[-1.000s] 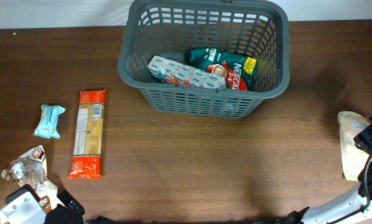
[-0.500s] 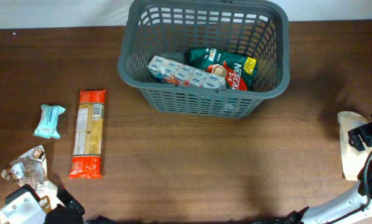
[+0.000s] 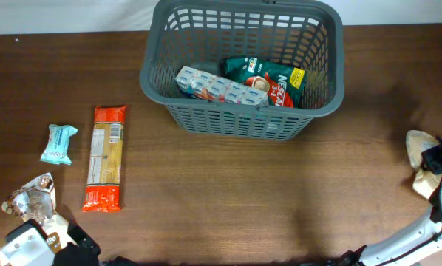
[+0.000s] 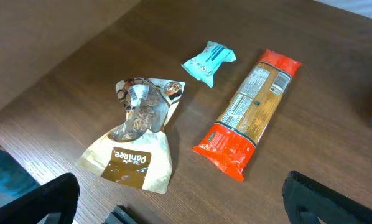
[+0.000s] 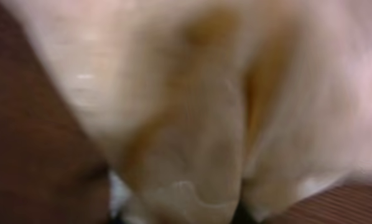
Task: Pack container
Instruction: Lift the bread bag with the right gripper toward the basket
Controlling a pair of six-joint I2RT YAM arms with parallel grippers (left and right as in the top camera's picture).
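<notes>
The container (image 3: 243, 122), a dark grey slotted basket, stands at the back centre of the table. Inside it lie a blue-and-white packet (image 3: 221, 87) and a green Nescafe pouch (image 3: 273, 77). At the table's right edge my right gripper (image 3: 437, 161) is shut on a cream packet (image 3: 420, 144), which is bunched up around the fingers. That packet (image 5: 192, 93) fills the right wrist view, blurred and very close. My left gripper (image 4: 186, 202) is open at the front left corner, just in front of a brown-and-cream pouch (image 4: 136, 146), and holds nothing.
On the left of the table lie a long orange pasta packet (image 3: 104, 157) (image 4: 251, 115), a small teal packet (image 3: 58, 142) (image 4: 209, 61) and the brown-and-cream pouch (image 3: 30, 196). Bare wood stretches between the basket and the front edge.
The right gripper has gone from open to shut on the cream packet, which has crumpled from a long flat shape into a bunch. The left arm has not moved.
</notes>
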